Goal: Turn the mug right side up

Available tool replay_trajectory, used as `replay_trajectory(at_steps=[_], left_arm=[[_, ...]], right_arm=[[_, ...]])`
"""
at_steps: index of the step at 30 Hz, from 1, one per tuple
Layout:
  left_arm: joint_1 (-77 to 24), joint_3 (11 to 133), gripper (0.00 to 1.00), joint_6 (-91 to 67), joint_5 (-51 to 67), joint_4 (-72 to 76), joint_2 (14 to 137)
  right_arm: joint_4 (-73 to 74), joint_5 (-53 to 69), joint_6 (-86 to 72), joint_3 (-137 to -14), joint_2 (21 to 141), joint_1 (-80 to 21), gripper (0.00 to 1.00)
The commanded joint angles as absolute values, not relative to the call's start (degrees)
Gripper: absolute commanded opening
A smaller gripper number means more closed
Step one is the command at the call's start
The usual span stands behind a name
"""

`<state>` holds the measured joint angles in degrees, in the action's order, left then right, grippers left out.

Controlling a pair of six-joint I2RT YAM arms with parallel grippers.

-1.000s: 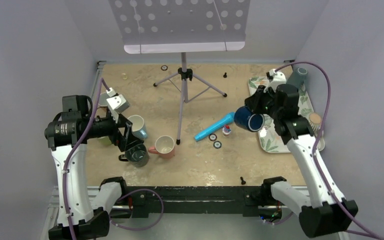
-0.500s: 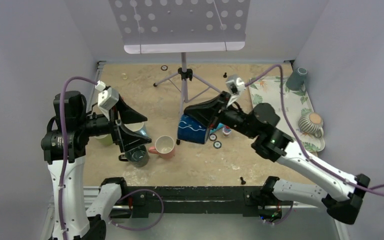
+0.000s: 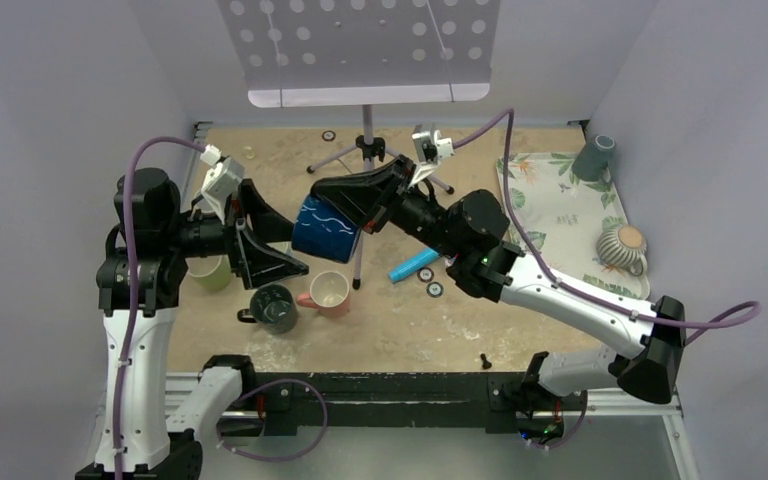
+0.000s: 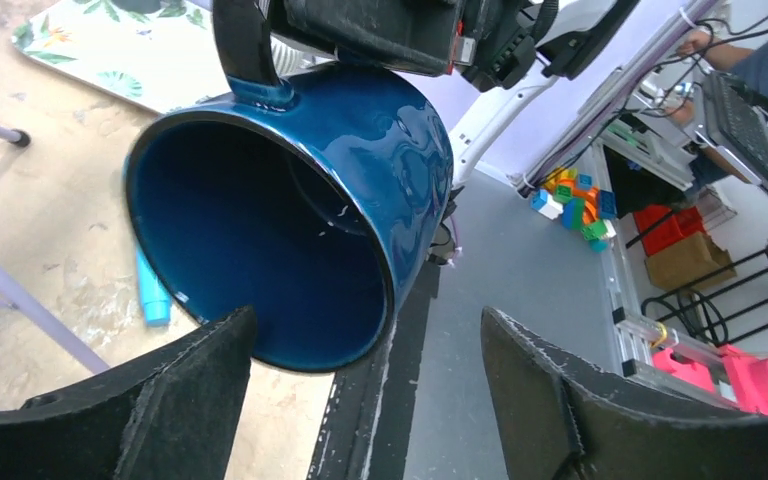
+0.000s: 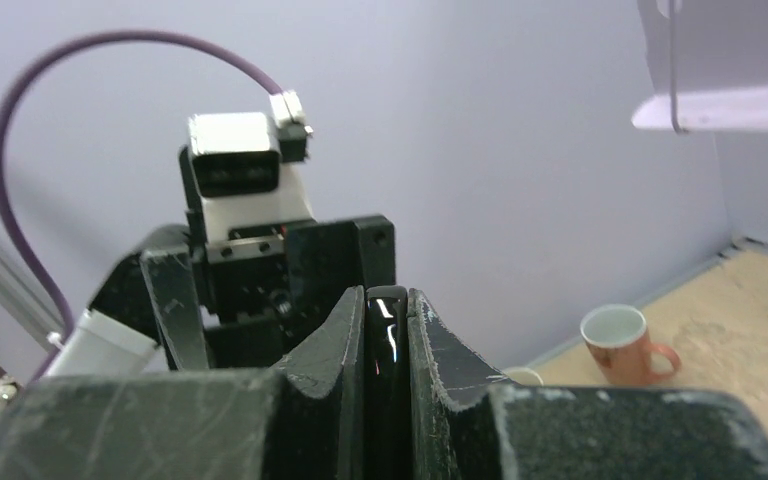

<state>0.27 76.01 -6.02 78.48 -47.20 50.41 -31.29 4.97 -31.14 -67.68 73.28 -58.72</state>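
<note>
Grips the blue mug (image 3: 322, 230) by its handle with the right gripper (image 5: 387, 305), fingers pinched shut on that dark loop. Holds it in the air above the table (image 3: 400, 330), tipped on its side, mouth turned toward the left gripper (image 3: 278, 238). Spreads the left fingers (image 4: 170, 400) wide on either side of the rim, seemingly without touching, though hard to judge. On the table nearby: a dark mug (image 3: 274, 306) and a pink mug (image 3: 328, 290), upright, side by side.
</note>
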Motion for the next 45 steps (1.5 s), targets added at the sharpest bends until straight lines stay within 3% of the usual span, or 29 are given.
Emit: replay_trajectory(at_steps=[1,6,8,10,11,12,14,18,19,27,33,45], left_arm=[[-1.2,75.4,0.83,-14.3,82.3,-37.7,50.7],[-1.4,75.7,0.65,-16.4,83.9,-35.9,51.2],[-1.4,75.5,0.39,-16.3,84.2,-36.4,51.3],[-1.4,76.6,0.06,-13.2,82.8,-40.9,51.6],[-1.1,79.2,0.0,-6.5,80.2,-48.9,52.1],[-1.0,84.3,0.0,6.9,73.3,-62.7,53.4],[-1.1,91.2,0.0,23.9,60.4,-79.2,55.0],[-1.1,88.5,0.0,30.7,34.1,-81.9,50.6],[-1.1,87.3,0.0,31.8,29.5,-82.6,49.3],[-0.7,77.0,0.0,40.6,-5.1,-93.9,44.9],[6.7,60.2,0.0,48.0,-4.6,-89.6,47.4],[21.6,43.6,0.0,56.2,5.2,-72.9,55.6]], right_arm=[[-42.6,3.9,-33.6,-74.3,75.6,-59.8,0.0],[-43.2,4.6,-33.6,-75.8,79.2,-59.9,0.0],[-42.7,5.6,-32.9,-76.5,79.8,-59.9,0.0],[-39.4,7.0,-31.1,-78.0,80.1,-59.9,0.0],[-36.7,6.7,-29.9,-78.9,79.9,-59.9,0.0],[-33.7,6.1,-28.3,-79.7,79.7,-59.9,0.0],[-28.3,4.2,-25.4,-80.2,79.0,-59.9,0.28],[-22.5,0.2,-22.9,-79.0,78.3,-59.9,0.87],[-20.9,-1.6,-22.5,-79.0,78.3,-59.9,0.9],[-14.1,-9.0,-17.6,-76.2,74.4,-59.9,0.92],[-12.7,-10.6,-15.5,-72.3,70.9,-59.9,0.93],[-13.0,-10.7,-13.2,-66.5,64.8,-59.9,0.93]])
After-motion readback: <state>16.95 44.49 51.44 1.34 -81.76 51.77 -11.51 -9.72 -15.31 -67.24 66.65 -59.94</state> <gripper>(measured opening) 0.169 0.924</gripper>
